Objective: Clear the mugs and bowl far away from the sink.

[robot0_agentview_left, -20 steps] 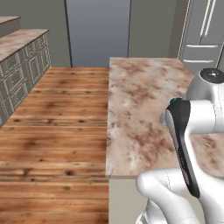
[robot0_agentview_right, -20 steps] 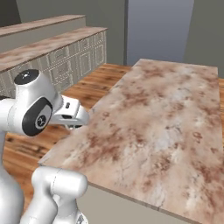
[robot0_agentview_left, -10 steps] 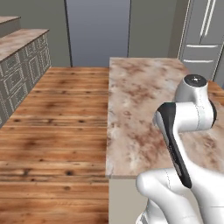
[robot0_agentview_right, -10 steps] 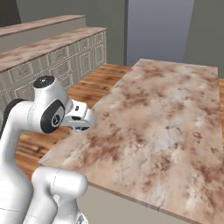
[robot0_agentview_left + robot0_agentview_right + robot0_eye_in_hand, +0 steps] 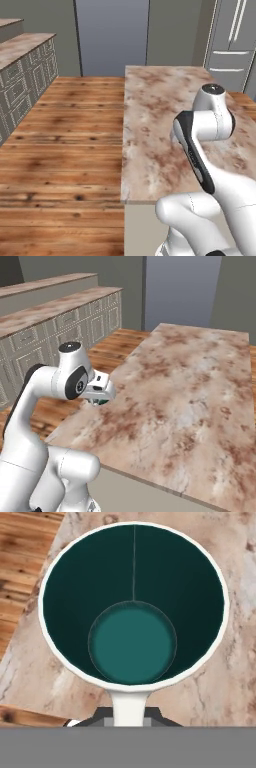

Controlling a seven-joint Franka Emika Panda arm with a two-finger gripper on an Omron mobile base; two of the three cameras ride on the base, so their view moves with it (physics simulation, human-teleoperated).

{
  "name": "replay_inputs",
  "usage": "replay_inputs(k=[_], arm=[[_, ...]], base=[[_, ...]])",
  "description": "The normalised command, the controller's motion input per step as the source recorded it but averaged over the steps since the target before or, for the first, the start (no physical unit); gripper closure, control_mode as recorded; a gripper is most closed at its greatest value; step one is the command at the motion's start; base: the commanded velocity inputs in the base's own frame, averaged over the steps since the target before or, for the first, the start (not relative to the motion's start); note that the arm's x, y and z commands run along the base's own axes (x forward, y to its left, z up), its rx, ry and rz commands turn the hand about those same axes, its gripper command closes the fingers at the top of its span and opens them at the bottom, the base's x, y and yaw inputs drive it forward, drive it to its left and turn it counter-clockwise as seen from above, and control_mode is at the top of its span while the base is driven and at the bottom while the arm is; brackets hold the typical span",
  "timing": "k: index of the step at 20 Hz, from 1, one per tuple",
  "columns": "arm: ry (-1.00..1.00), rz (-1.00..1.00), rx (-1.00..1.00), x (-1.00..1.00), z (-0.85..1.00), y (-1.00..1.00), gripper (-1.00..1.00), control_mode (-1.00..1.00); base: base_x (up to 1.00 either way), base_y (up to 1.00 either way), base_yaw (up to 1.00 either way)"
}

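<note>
Over the near left corner of the table (image 5: 190, 406), the claw (image 5: 128, 719) is pressed shut on the pale handle of the teal mug (image 5: 132, 607), pinching it from the 6 o'clock side in the hand view. The mug hangs right in front of the claw, mouth facing the camera, so its long axis runs straight on from the fingers and points down at the marble. No gap between the two: the handle sits in the grip, the cup body just beyond it toward 12 o'clock.

From the right base view the claw (image 5: 100, 398) hovers low over the table's left edge, with wooden floor (image 5: 60, 140) out toward 9 o'clock. I'd judge the mug is on its way to being set down here. Neither sink nor bowl lies nearby.
</note>
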Motion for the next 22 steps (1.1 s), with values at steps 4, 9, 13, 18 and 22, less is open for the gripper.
replay_inputs(k=[4,9,13,18,22], arm=[[0.0,0.0,0.0,0.41,-0.36,0.0,1.0,-1.0],[0.02,0.0,0.0,0.4,-0.43,0.0,1.0,-1.0],[0.06,0.0,0.01,0.32,-0.45,0.0,1.0,-1.0],[0.1,0.0,0.03,0.39,-0.54,-0.01,1.0,-1.0],[0.11,0.0,0.08,0.42,-0.55,-0.03,1.0,-1.0]], base=[[0.0,0.0,0.0],[0.0,0.0,0.0],[0.0,0.0,0.0],[0.0,0.0,0.0],[0.0,0.0,0.0]])
